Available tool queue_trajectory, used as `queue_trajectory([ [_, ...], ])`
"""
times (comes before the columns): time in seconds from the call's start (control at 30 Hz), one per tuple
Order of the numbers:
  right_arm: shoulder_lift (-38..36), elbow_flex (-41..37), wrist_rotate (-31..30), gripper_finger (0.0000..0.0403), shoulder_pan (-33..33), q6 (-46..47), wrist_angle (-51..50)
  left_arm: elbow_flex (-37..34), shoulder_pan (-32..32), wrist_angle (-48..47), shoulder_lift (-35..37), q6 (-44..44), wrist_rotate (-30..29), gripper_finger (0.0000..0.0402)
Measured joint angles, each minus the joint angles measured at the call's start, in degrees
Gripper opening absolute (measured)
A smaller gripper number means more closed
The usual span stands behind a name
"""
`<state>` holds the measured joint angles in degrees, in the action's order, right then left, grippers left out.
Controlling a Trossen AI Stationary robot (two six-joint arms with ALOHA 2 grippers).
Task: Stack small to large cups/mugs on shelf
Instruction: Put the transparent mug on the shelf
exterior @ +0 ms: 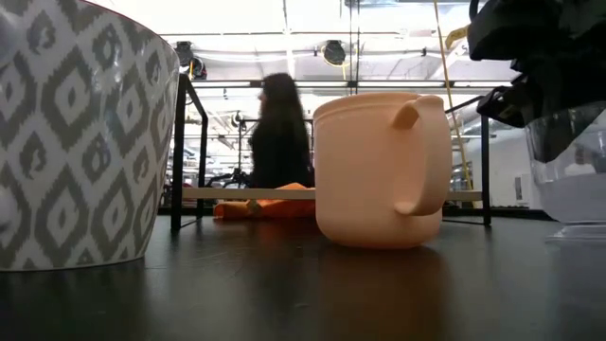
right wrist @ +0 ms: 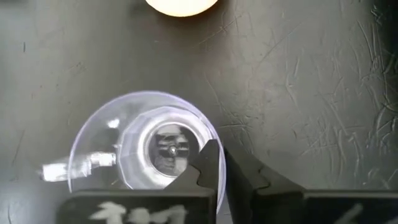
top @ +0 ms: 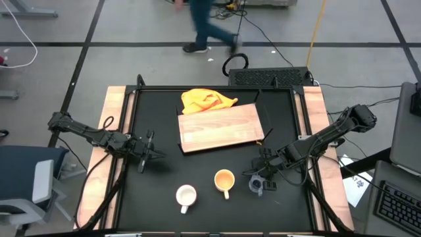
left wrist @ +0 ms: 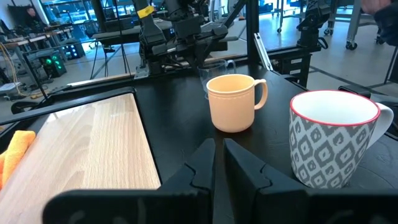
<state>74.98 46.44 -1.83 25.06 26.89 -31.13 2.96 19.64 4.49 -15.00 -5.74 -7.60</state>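
Note:
The tiny clear glass cup [right wrist: 146, 149] stands on the black table at the near right, with my right gripper [right wrist: 222, 163] shut on its rim. Left of it stand the yellow-orange mug [top: 224, 180] and the white mug [top: 186, 195], whose outside has a grey pattern [left wrist: 333, 140]; both rest upright on their bases. The wooden shelf board [top: 220, 128] lies flat in the table's middle, toward the far side. My left gripper [top: 154, 155] waits shut near the table's left, level, pointing toward the mugs. My right gripper pinches the glass cup's rim wall [right wrist: 217, 148] on the side toward the table's far edge. One finger [right wrist: 208, 167] is inside the cup and the other [right wrist: 249, 174] outside. The fingers slant down from above. The cup stands upright on the table.
A yellow cloth [top: 207, 100] lies bunched at the board's far edge. Black frame rails [top: 131, 131] run along the table's sides. A person [top: 210, 26] walks on the floor beyond the far edge.

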Motion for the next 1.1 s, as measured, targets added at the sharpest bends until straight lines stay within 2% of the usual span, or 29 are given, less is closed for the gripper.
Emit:
queue_trajectory([
  [0.4, -4.6, 0.0, -1.0, 0.0001, 0.0, -6.5, 8.5, 0.0, 0.0, 0.0, 0.0, 0.0, 0.0, 0.0035],
  [0.8, -12.8, -1.4, -7.2, 0.0001, 0.2, -9.3, 6.1, 0.0, 0.0, 0.0, 0.0, 0.0, 0.0, 0.0035],
  [0.93, -15.4, -4.5, -7.6, 0.0, -0.4, -9.2, 7.6, 0.0, 0.0, 0.0, 0.0, 0.0, 0.0, 0.0035],
  [1.1, -14.8, -5.3, -7.3, 0.0, -3.0, -8.8, 9.8, 0.0, 0.0, 0.0, 0.0, 0.0, 0.0, 0.0035],
])
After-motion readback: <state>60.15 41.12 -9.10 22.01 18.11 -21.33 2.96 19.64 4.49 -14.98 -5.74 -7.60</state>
